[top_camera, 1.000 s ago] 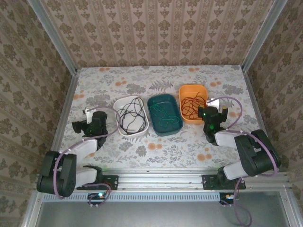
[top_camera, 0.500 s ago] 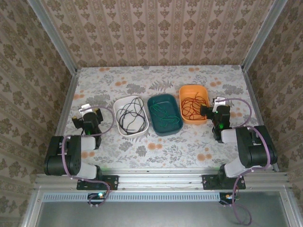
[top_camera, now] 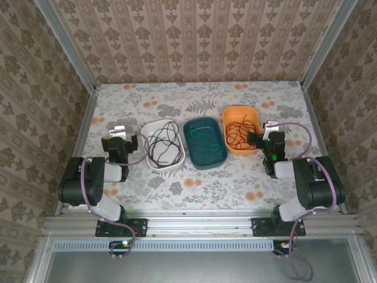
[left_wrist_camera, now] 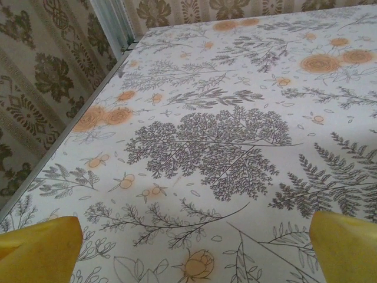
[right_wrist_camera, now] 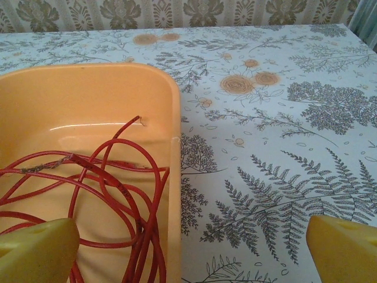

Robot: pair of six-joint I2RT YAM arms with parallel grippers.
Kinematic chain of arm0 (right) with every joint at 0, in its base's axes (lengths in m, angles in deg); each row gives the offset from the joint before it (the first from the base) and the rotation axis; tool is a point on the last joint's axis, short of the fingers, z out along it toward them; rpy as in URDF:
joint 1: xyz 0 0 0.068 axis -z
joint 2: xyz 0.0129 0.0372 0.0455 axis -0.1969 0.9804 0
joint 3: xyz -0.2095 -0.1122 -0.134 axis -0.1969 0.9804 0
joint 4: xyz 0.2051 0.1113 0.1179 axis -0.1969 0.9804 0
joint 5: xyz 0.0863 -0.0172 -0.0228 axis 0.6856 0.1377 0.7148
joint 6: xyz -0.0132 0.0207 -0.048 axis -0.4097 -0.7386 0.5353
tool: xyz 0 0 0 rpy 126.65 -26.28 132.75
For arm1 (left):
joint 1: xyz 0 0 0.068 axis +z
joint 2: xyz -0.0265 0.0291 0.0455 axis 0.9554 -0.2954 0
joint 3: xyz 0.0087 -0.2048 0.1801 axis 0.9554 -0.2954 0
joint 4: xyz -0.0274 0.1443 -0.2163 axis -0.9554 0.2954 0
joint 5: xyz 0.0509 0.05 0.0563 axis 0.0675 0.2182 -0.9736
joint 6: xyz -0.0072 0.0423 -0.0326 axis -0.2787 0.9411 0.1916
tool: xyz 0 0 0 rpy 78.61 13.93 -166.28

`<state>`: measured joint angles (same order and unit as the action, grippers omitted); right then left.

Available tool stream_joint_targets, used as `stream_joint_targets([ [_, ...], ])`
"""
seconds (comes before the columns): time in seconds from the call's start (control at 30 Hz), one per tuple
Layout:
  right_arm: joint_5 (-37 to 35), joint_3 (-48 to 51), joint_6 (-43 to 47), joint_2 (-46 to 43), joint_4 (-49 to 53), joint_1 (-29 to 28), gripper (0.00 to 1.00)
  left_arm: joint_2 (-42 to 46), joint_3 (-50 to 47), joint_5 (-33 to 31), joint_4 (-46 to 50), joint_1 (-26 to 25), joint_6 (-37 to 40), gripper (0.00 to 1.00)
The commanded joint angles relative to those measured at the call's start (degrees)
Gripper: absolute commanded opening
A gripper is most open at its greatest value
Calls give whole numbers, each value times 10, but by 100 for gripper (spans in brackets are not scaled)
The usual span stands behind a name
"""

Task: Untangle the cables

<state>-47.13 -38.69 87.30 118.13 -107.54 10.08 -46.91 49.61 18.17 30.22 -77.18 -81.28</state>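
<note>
Left hand (top_camera: 121, 139) and right hand (top_camera: 270, 137) drawn back, both spread fully wide, holding nothing.
Over the last second the left hand has shifted up-right to just beside the white tray (top_camera: 145, 137); the right hand has settled beside the orange tray (top_camera: 240, 108). Black cable (top_camera: 162, 146) in white tray, green cable (top_camera: 203, 145) in teal tray (top_camera: 187, 127), red cable (top_camera: 238, 131) in orange tray, mid-frame on worktop (top_camera: 206, 184): separated, task likely complete. Obstruction: tray walls.

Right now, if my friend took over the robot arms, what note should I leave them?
Left gripper: jaws open, empty, over bare table left of the white tray.
Right gripper: jaws open, empty, at the orange tray's right rim.
Cables: black cable in white tray, green cable in teal tray, red cable in orange tray.
Done: colours look separated, one per tray.
Left: probably nothing; check loops for knots.
</note>
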Motion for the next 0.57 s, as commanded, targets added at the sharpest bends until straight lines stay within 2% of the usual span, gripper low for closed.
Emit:
stream_joint_targets([
  [0.0,3,-11,-3,-1,3,-2,100,4,14,16,0,7,10,100],
  [0.53,28,-10,-7,-2,2,10,100,3,15,22,0,11,9,100],
])
